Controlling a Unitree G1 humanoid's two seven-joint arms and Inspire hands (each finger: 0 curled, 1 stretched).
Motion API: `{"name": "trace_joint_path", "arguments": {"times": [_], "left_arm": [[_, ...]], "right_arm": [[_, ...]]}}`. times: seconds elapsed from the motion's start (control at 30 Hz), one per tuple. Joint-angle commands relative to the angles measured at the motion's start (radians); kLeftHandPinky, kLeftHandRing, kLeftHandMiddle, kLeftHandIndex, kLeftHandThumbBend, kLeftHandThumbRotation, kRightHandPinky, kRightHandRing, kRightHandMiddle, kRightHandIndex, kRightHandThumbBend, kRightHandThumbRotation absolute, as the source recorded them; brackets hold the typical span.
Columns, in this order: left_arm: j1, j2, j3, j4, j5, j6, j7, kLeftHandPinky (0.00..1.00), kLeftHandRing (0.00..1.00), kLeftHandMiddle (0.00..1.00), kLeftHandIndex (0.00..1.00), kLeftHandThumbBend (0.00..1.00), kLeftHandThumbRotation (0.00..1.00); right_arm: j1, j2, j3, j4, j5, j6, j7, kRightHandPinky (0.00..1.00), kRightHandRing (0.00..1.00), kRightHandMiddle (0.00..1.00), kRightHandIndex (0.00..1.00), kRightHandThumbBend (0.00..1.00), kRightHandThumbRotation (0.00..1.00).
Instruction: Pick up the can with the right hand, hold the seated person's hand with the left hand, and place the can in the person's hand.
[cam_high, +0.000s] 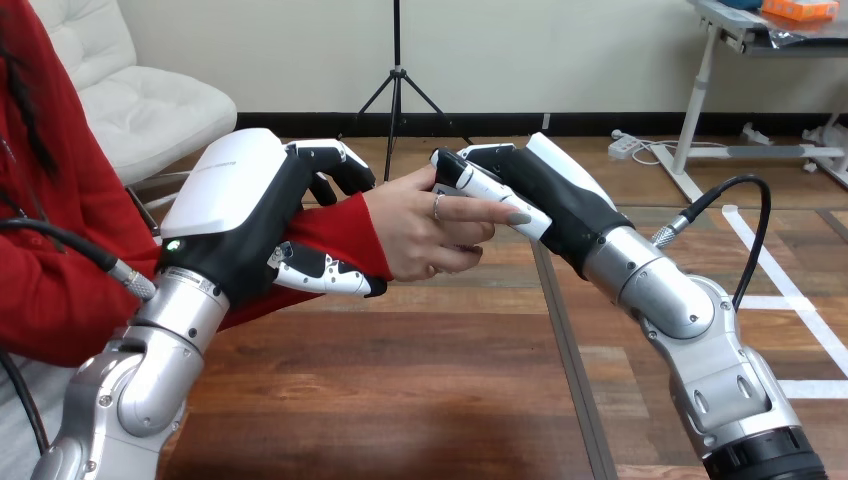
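Note:
My left hand (235, 215) is shut on the person's wrist, over the red sleeve (335, 230). Its fingers (335, 162) curl over the top of the sleeve and its thumb (325, 272) closes from below. The person's hand (425, 230) is held out at mid-height above the table, palm turned away from me. My right hand (545, 200) reaches in from the right and touches the person's hand, whose pointing finger lies across it.
The wooden table (400, 400) lies below both arms, with a dark seam (565, 350) running front to back. The person sits at the left edge, with the red-sleeved arm reaching in over the table.

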Motion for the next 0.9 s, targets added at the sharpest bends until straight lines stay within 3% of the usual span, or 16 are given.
{"name": "trace_joint_path", "arguments": {"times": [0.0, 0.5, 0.87], "left_arm": [[-0.111, -0.010, 0.009, -0.067, -0.019, -0.028, 0.040, 0.44, 0.60, 0.64, 0.60, 0.90, 0.21], [-0.107, -0.011, 0.011, -0.073, -0.027, -0.025, 0.037, 0.46, 0.63, 0.69, 0.60, 0.87, 0.21], [-0.101, -0.016, 0.014, -0.076, -0.058, -0.023, 0.027, 0.48, 0.65, 0.70, 0.61, 0.85, 0.20]], "right_arm": [[-0.075, 0.010, 0.030, -0.043, 0.011, -0.035, 0.025, 0.49, 0.57, 0.62, 0.64, 0.60, 1.00], [-0.073, 0.004, 0.025, -0.043, 0.016, -0.037, 0.034, 0.49, 0.58, 0.62, 0.65, 0.58, 1.00], [-0.063, -0.007, 0.025, -0.052, 0.014, -0.034, 0.032, 0.48, 0.59, 0.63, 0.66, 0.71, 1.00]]}}
